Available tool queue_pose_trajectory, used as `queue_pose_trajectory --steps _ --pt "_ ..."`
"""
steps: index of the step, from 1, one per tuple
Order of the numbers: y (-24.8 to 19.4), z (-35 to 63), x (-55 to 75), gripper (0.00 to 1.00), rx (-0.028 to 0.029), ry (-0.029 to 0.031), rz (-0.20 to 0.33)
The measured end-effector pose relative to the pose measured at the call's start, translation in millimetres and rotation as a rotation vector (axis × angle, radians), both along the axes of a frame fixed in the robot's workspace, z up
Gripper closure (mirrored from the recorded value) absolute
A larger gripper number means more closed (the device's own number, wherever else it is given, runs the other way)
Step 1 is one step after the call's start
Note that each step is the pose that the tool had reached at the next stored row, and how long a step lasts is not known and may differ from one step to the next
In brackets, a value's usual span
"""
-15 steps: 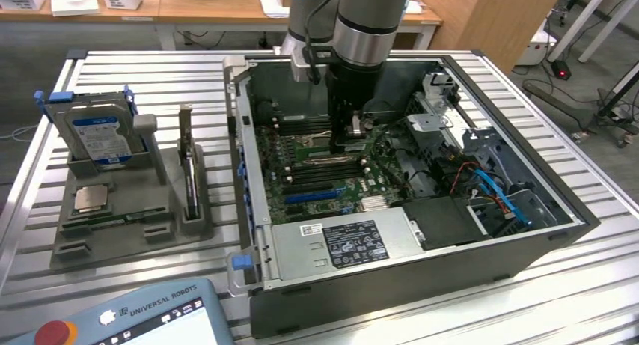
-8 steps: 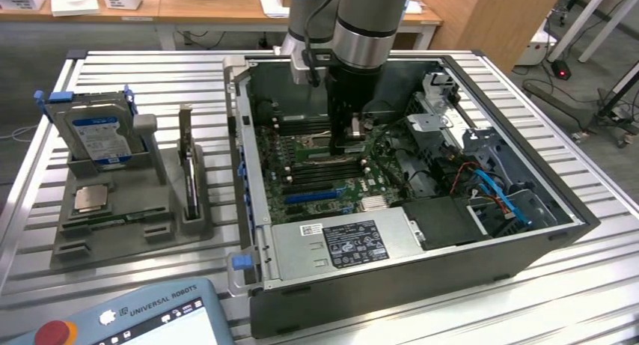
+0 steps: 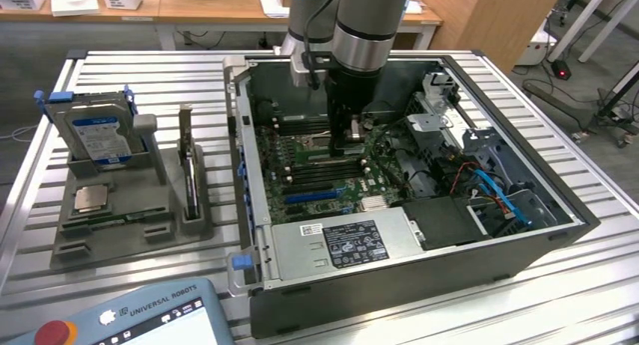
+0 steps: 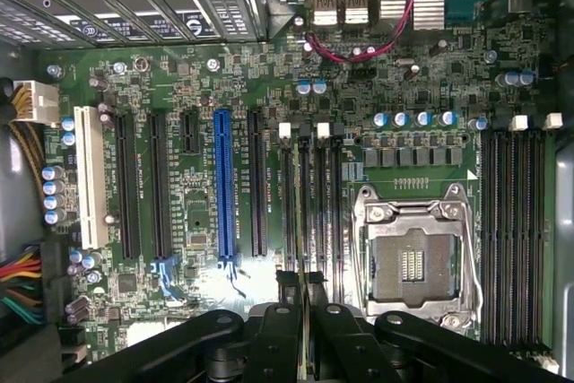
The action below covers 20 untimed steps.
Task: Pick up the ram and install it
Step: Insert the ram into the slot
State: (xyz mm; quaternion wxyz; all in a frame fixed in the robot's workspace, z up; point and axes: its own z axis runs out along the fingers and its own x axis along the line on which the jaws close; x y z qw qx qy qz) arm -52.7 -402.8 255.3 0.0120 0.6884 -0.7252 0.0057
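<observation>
Slotted metal table (image 3: 130,68) with wooden desks (image 3: 200,4) behind it; on it we have an open computer case (image 3: 399,300) lying on its side, motherboard (image 3: 299,173) facing up

Toward the exterior view's left, right beside the case, a grey holder (image 3: 120,240) carries a hard drive (image 3: 100,139) standing upright, a square silver processor chip (image 3: 92,198) lying flat in front of it, and a dark expansion card (image 3: 188,173) standing on edge just beside them. A teach pendant (image 3: 130,319) sits at the near edge of the table

The arm (image 3: 364,31) comes straight down into the case, and the gripper (image 3: 349,135) is low over the middle of the motherboard, beyond the silver power supply (image 3: 340,244) as the exterior view frames it

From the wrist view we see the gripper (image 4: 307,282) clenched on the ram (image 4: 308,329), which shows edge-on as a thin pale line between the two black fingers (image 4: 278,329). The ram hangs over the bank of memory slots (image 4: 309,186) that lies between the blue slot (image 4: 224,186) and the open processor socket (image 4: 413,262), and its edge runs parallel with those slots, roughly in line with one of the middle ones. We can't tell whether its lower edge touches the slot or sits just above it

A second bank of memory slots (image 4: 516,221) on the far side of the socket has nothing in it
</observation>
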Motion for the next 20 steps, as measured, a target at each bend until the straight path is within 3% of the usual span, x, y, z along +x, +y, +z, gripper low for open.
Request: queue_pose_trajectory --steps 20 --pt "0.0 -7.6 0.0 0.87 -0.0079 0.0001 0.000"
